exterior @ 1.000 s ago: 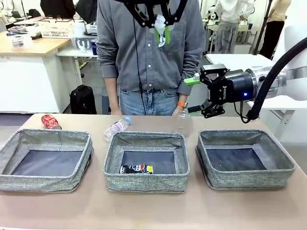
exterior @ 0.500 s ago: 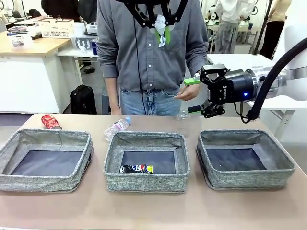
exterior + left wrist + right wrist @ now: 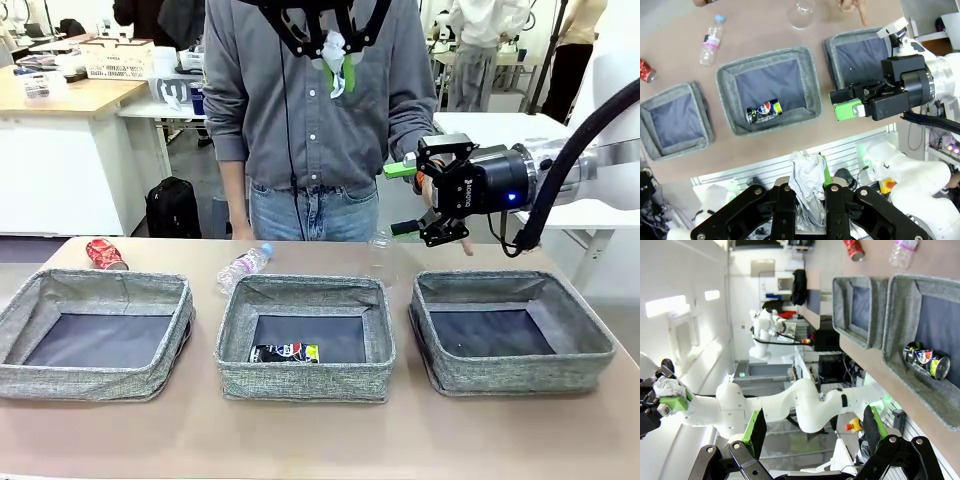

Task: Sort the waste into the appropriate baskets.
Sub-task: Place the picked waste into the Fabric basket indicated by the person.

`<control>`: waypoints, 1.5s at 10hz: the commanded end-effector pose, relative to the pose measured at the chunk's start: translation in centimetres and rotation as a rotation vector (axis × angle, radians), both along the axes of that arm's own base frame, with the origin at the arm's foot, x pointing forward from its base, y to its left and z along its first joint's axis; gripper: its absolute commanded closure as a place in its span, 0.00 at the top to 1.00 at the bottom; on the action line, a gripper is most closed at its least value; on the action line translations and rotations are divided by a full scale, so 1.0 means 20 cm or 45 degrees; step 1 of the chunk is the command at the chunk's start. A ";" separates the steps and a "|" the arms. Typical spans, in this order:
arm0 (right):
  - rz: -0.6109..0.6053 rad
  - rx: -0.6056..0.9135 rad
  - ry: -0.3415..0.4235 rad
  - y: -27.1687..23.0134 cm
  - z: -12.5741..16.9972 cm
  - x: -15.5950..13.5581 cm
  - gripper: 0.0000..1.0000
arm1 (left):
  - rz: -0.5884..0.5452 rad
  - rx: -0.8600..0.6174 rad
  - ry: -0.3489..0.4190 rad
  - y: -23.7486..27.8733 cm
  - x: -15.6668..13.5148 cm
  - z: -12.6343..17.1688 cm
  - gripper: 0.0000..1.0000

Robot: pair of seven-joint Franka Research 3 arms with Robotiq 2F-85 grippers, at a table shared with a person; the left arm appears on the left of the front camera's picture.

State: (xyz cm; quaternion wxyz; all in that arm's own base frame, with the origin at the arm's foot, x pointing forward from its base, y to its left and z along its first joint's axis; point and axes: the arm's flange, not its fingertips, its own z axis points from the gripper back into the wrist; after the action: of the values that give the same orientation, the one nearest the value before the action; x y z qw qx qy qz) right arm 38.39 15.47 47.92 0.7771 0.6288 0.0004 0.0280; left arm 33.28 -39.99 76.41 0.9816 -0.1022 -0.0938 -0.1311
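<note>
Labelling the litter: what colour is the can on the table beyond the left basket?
The can is red; the front view shows it best.

White lettering on the right claw [image 3: 402,198], not legible, red-white-blue round emblem on the flattened can [image 3: 764,111] in the middle basket [image 3: 726,102], wording unreadable, bottle [image 3: 710,39] label illegible, print on the cardboard box [image 3: 118,60] at the far desk illegible.

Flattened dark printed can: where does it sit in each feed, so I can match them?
Front view: flattened dark printed can low centre, against the near wall of the middle basket.
Left wrist view: the can left of centre.
Right wrist view: the can at the right edge, mid-height.
Shared landmark: the middle basket around it.
</note>
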 end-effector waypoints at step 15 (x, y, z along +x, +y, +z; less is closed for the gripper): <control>-0.688 -0.325 -0.330 -1.42 0.40 -0.71 1.00 | -0.562 -0.121 -0.024 -0.97 0.20 -1.13 0.12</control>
State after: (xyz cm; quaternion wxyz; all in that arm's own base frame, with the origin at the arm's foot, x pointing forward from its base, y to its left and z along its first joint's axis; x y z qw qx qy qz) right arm 22.69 -13.81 56.53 0.8219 0.4829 -0.2811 -0.1106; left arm 35.58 -56.60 52.80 0.9263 -0.1618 -0.0712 -0.3327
